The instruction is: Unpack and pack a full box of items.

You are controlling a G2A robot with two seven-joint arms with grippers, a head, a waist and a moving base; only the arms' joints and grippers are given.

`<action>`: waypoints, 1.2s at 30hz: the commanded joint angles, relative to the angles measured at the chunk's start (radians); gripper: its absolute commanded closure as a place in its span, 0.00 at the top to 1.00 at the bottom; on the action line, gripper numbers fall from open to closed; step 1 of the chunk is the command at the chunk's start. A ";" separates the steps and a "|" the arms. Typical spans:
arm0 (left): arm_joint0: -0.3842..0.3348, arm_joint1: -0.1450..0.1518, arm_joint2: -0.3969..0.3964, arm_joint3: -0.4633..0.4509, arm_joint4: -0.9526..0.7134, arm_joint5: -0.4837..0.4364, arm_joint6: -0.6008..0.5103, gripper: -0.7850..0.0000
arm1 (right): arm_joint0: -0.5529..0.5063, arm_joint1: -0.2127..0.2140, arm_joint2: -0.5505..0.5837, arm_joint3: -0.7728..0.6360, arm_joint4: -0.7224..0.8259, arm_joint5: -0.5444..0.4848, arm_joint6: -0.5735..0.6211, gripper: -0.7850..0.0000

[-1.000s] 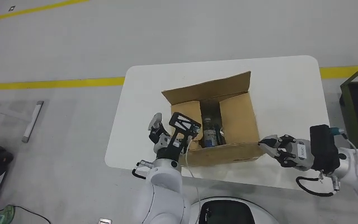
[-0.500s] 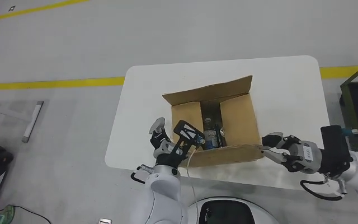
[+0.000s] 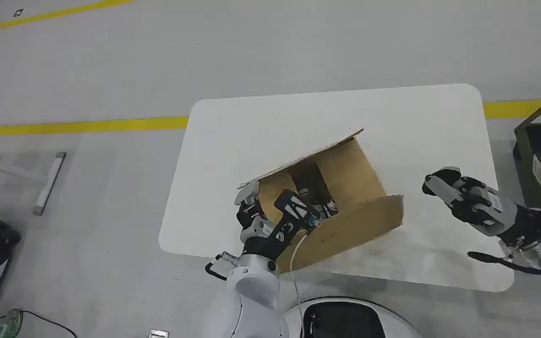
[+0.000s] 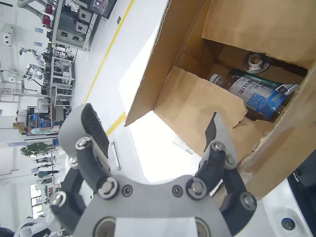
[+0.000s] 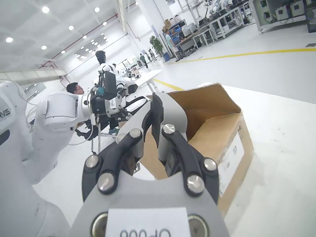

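My left tool [image 4: 150,114] stands with its fingers wide apart at the near corner of the brown corrugated cardboard box [image 4: 246,13]. One ribbed pad is out in free air. The other finger lies by the short inner flap, and I cannot tell whether it presses on the card. My right tool [image 5: 155,104] has its fingers together on nothing, well apart from the box's far end.

From above, the box [image 3: 355,215] sits askew on the white, round-cornered surface [image 3: 254,144], close to its near edge, with its flaps open and one long flap standing up.

Inside, a clear plastic bottle with a blue and white label [image 4: 256,94] lies on its side. Beyond it, a round metal flanged fitting [image 4: 255,62] rests on the bottom.

I judge the card light but floppy. The flaps will bend or tear if I pull hard on them, and the edge near my finger already looks ragged. To shift the box I would push low on a wall or pinch a wall near a corner, where the fold stiffens it.

The bottle looks smooth and round, so it is likely to roll or slip. I would close across its labelled middle, square to its length, with a firm but modest squeeze since thin plastic gives.

The fitting should be dense and hard. I would take it by its rim.
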 commanded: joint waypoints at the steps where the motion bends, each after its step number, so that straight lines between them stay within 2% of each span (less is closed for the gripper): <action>1: -0.002 0.001 -0.001 0.000 0.001 0.000 0.002 1.00 | 0.006 -0.001 -0.004 0.004 -0.003 0.006 -0.002 0.00; 5: -0.005 0.002 0.001 0.000 -0.005 -0.007 0.006 1.00 | 0.020 -0.002 0.001 0.011 -0.022 0.049 -0.004 0.00; 10: -0.009 0.004 0.004 0.000 -0.016 -0.027 0.008 1.00 | 0.071 -0.002 -0.019 0.021 -0.039 0.180 0.030 0.00; 15: -0.013 0.005 0.006 0.000 -0.020 -0.034 0.009 1.00 | 0.171 0.000 -0.115 0.056 -0.093 0.266 0.134 0.00; 18: -0.018 0.006 0.006 0.000 -0.020 -0.036 0.010 1.00 | 0.231 0.000 -0.177 0.080 -0.102 0.283 0.199 0.00; 24: -0.028 0.008 -0.007 0.000 -0.025 -0.036 0.007 1.00 | 0.289 0.007 -0.236 0.116 -0.023 0.243 0.375 0.00; 30: -0.034 0.009 -0.018 0.000 -0.033 -0.037 0.003 1.00 | 0.292 0.022 -0.212 0.138 0.127 0.170 0.563 0.00; 36: -0.050 0.010 -0.034 0.000 -0.041 -0.033 -0.004 1.00 | 0.263 0.036 -0.181 0.122 0.171 0.127 0.671 0.00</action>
